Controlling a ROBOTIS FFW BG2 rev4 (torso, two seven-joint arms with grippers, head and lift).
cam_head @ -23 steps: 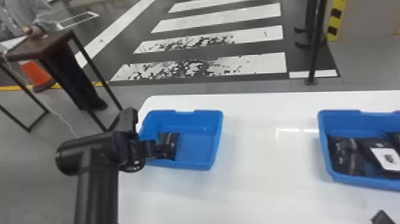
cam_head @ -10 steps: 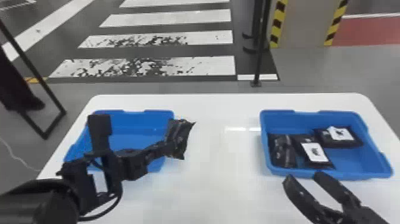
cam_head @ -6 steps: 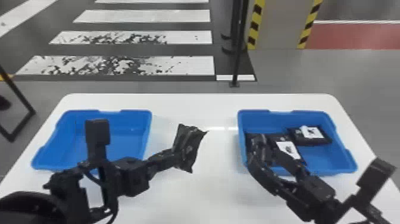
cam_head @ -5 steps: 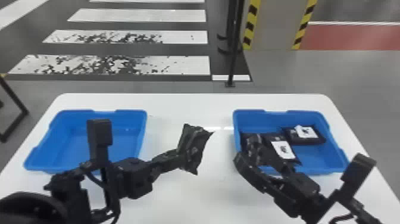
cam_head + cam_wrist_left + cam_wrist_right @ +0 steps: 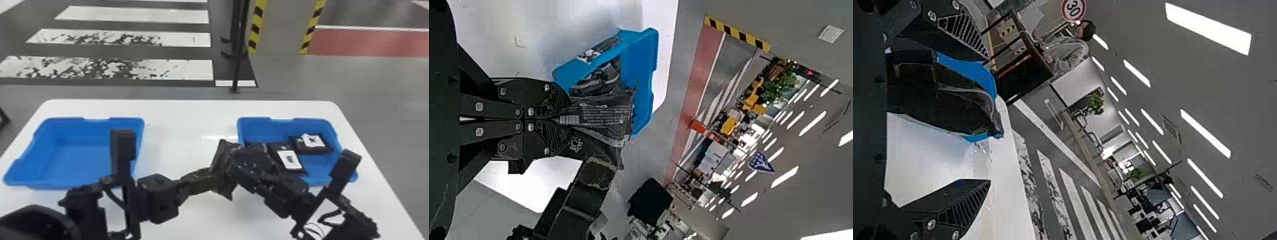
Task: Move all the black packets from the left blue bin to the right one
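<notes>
My left gripper (image 5: 208, 179) is over the table between the two bins, shut on a black packet (image 5: 223, 188). In the left wrist view the gripper (image 5: 560, 120) pinches one end of the packet (image 5: 604, 116). From the other side my right gripper (image 5: 244, 169) reaches the packet, overlapping it. Its fingers stand apart in the right wrist view, where the gripper (image 5: 987, 120) has the packet (image 5: 953, 105) between them, nearer the upper finger. The left blue bin (image 5: 79, 153) shows a bare floor. Labelled black packets (image 5: 311, 143) lie in the right blue bin (image 5: 330, 169), with another dark one partly hidden.
Both bins stand on a white table (image 5: 191, 118), whose rounded far edge lies behind them. A thin black post (image 5: 237, 57) rises from the floor beyond the table. The right arm passes in front of the right bin's near side.
The head view has swung right. My left gripper lifted the packet out of the left bin and carried it right. My right gripper came in from the right and met the packet.
</notes>
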